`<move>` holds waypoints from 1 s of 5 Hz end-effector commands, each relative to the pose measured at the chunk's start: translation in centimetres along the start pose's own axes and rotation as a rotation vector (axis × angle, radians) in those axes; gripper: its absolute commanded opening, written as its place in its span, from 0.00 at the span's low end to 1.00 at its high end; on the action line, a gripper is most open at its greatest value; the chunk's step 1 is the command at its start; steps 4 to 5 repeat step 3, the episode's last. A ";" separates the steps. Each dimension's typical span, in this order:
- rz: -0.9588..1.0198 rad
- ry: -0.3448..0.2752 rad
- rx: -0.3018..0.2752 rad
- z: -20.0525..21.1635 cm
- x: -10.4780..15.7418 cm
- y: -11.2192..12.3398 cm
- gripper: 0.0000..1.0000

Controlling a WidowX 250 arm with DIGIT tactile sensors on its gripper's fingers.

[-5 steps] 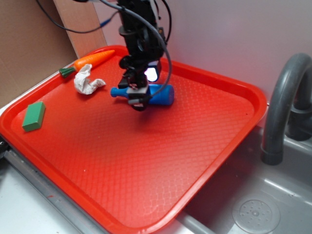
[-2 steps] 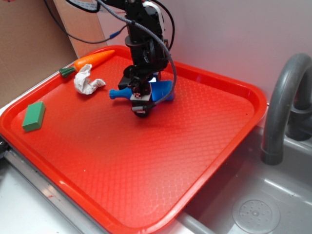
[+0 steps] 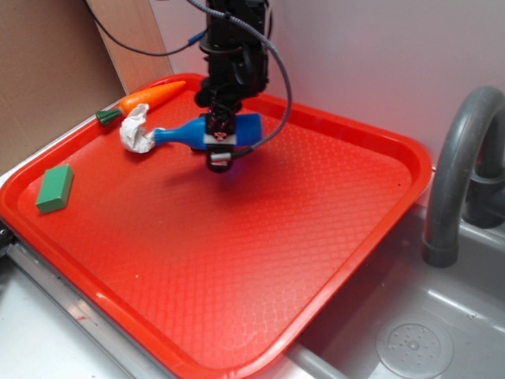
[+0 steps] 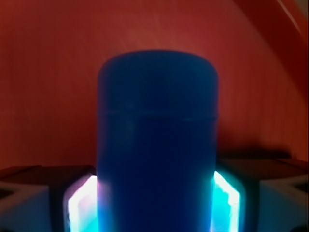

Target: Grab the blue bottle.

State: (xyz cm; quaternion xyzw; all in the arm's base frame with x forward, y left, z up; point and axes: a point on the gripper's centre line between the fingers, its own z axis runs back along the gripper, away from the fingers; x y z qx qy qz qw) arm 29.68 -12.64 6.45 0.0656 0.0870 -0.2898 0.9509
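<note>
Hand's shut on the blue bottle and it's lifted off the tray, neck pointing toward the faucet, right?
Not quite. The hand is shut on the blue bottle and holds it above the red tray, but the exterior view shows the neck pointing toward the crumpled white cloth, away from the faucet.

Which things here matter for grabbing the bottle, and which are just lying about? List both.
Job:
bottle, shut in the gripper, off the tray

Lying about:
carrot
crumpled white wad, at the bottle's mouth
green block
faucet and sink, beside the tray
</note>
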 end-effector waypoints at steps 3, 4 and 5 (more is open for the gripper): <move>0.670 -0.428 -0.171 15.0 -14.5 -0.3 0.00; 0.670 -0.428 -0.171 15.0 -14.5 -0.3 0.00; 0.670 -0.428 -0.171 15.0 -14.5 -0.3 0.00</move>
